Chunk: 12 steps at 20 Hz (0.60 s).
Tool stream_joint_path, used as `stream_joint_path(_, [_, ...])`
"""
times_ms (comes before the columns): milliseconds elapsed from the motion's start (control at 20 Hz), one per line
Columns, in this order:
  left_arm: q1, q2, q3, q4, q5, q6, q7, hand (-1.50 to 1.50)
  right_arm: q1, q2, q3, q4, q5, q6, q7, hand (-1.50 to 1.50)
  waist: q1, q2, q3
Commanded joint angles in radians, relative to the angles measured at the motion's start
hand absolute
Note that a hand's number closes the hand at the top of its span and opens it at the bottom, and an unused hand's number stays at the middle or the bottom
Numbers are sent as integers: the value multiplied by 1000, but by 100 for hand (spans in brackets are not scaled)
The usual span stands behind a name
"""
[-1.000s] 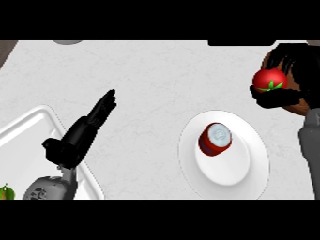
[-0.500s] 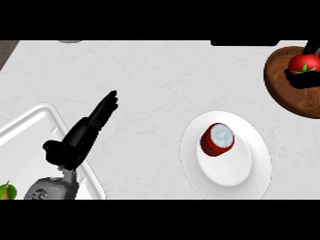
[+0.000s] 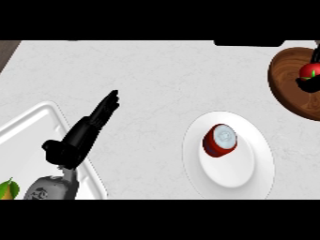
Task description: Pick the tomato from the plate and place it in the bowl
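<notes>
No writing, label, brand, number or sign can be read anywhere in the head view.

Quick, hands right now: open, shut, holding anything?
Left hand: open, fingers straight, holding nothing.
Right hand: shut on the tomato, over the bowl.
</notes>
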Motion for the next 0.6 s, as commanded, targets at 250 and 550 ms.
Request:
stream_joint_path(250, [-54,-24,-4,-6,-8,19,61,0,-119,-30,-103,345,-112,13,-270,-150,9,4,2])
stream_joint_path(550, [11,-19,-27,-27,-37,19,20,0,-180,-119,-230,415,-211,-22,-327,-150,7,2,2])
